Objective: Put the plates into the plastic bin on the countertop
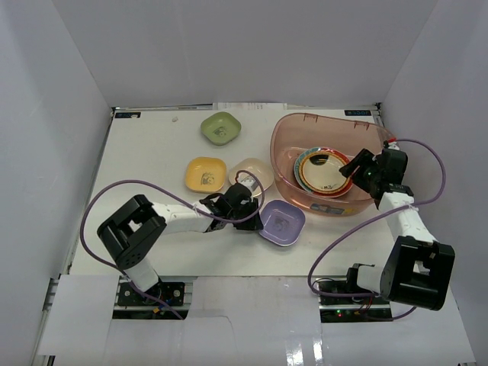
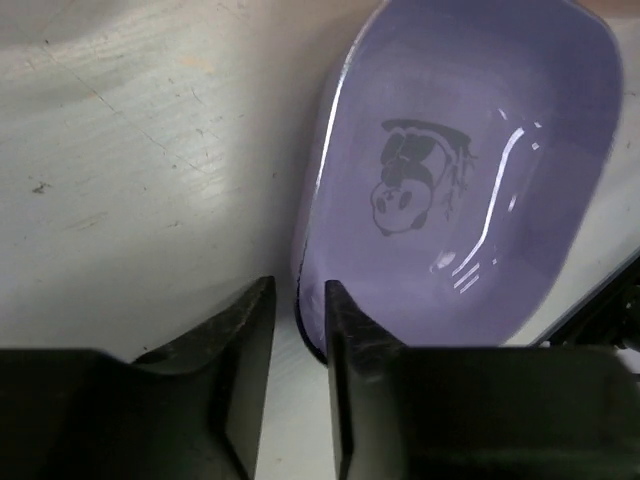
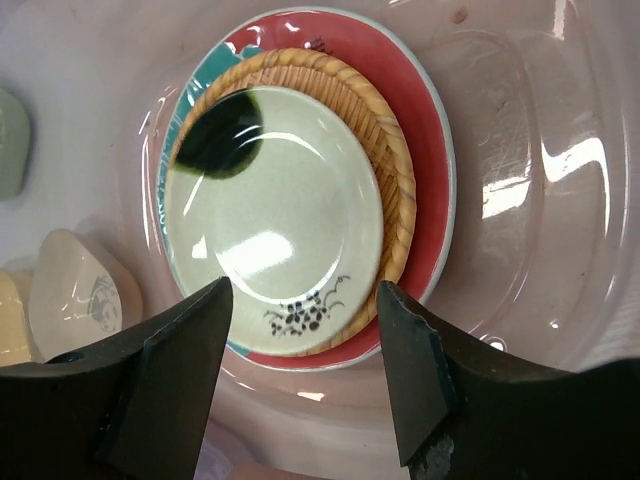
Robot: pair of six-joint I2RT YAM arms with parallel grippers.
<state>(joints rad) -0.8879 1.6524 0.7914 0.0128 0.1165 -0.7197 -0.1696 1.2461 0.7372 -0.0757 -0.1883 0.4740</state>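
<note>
The lavender plate (image 1: pixel 282 223) lies on the countertop (image 1: pixel 152 152) near the plastic bin (image 1: pixel 286 164). In the left wrist view its left rim (image 2: pixel 310 300) stands between my left gripper's (image 2: pixel 298 300) narrowly parted fingers, one inside the dish and one outside, with a slit of table showing. In the top view the left gripper (image 1: pixel 253 219) is at that rim. My right gripper (image 3: pixel 303 295) is open and empty above the bin's stack: round cream plate (image 3: pixel 275 210) on woven orange (image 3: pixel 390 150), red (image 3: pixel 428 130) and teal (image 3: pixel 178 100). Green (image 1: pixel 221 127), yellow (image 1: pixel 206 174) and square cream (image 1: pixel 252 174) plates lie on the countertop.
White walls enclose the table on the left, back and right. Purple cables loop from both arms, one (image 1: pixel 91 206) over the table's left side, one (image 1: pixel 427 164) beside the bin. The bin's wall (image 3: pixel 540 200) curves up around the stack.
</note>
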